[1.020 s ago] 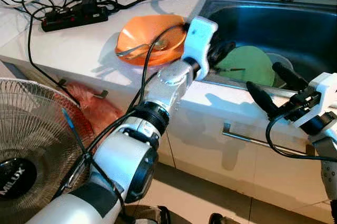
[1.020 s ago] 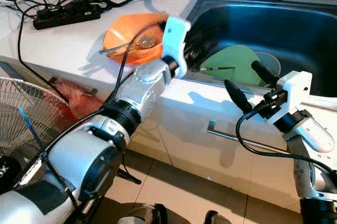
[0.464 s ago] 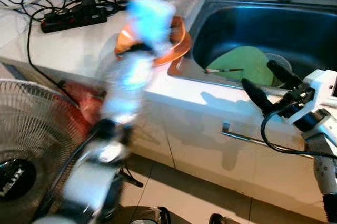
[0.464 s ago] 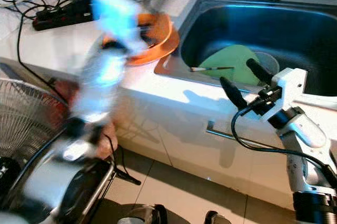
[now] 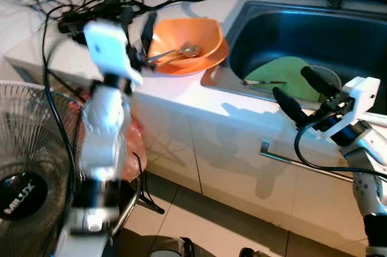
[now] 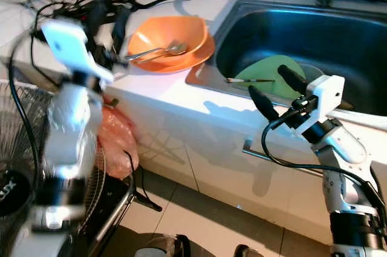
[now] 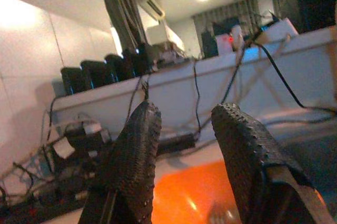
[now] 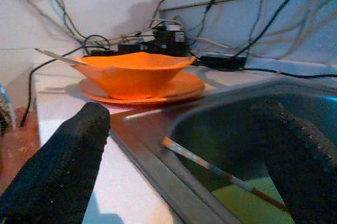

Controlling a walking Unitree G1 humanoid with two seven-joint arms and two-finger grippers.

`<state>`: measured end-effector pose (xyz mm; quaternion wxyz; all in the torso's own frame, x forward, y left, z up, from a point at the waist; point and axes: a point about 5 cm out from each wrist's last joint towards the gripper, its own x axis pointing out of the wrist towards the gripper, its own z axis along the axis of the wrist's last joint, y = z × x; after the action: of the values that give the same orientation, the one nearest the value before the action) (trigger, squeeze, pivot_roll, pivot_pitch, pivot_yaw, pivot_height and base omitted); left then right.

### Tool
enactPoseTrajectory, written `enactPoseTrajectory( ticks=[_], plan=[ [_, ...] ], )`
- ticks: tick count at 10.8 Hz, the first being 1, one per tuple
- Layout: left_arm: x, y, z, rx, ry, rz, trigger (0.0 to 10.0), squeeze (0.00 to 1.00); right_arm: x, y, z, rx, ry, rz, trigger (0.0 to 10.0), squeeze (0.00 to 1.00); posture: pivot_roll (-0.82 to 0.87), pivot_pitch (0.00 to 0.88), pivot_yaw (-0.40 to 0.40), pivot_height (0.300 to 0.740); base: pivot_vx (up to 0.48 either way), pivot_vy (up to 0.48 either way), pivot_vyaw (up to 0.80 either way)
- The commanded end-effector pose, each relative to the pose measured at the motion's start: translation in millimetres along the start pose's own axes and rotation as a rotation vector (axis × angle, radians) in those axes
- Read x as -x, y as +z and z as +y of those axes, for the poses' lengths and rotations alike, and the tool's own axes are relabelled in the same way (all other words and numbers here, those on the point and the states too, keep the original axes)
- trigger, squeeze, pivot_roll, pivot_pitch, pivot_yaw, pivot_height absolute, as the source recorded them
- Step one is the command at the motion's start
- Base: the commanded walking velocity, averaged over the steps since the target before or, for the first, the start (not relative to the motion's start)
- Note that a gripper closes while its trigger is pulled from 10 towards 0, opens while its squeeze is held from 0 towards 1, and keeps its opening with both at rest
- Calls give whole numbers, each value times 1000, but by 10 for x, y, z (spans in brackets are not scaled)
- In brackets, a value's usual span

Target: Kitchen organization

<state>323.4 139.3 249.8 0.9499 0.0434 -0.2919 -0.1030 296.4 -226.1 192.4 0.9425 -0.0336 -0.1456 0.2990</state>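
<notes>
Fan (image 5: 24, 190): "MILUX" reads on its hub, far left.
Left gripper (image 5: 136, 36): swung back from the sink edge, fingers spread, empty, now left of the orange bowl (image 5: 184, 36).
Bowl: on its plate on the counter, spoons inside, untouched.
Green plate (image 5: 284, 75): lies in the sink (image 5: 363, 33).
Right gripper (image 5: 296, 91): spread wide, empty, hovering at the sink's front edge; it looks next in line.

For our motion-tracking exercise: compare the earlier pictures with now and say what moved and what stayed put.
The left claw swung away from the sink's edge, leftward across the counter, and now sits beside the orange bowl, holding nothing. The right claw, open, the green plate and the bowl stayed.
</notes>
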Motion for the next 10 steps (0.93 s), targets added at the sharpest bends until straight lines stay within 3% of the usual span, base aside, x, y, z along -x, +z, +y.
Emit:
enactPoseTrajectory(
  ticks=[1,2,4,10],
  plan=[
    [65,-24,-64,5,-5,28,10000,0,-43,7,23,5,23,-15,10000,0,89,98,98,740,0,0,0],
    [174,-152,-164,34,-7,88,10000,0,-68,11,25,4,30,-21,10000,0,88,99,93,740,0,0,0],
    [235,-268,-178,26,-1,143,10000,0,-61,11,24,5,32,-22,10000,0,83,100,94,740,0,0,0],
    [214,-508,-64,3,-68,247,10000,0,-32,3,53,1,27,-24,10000,0,65,117,103,740,0,0,0]
  ],
)
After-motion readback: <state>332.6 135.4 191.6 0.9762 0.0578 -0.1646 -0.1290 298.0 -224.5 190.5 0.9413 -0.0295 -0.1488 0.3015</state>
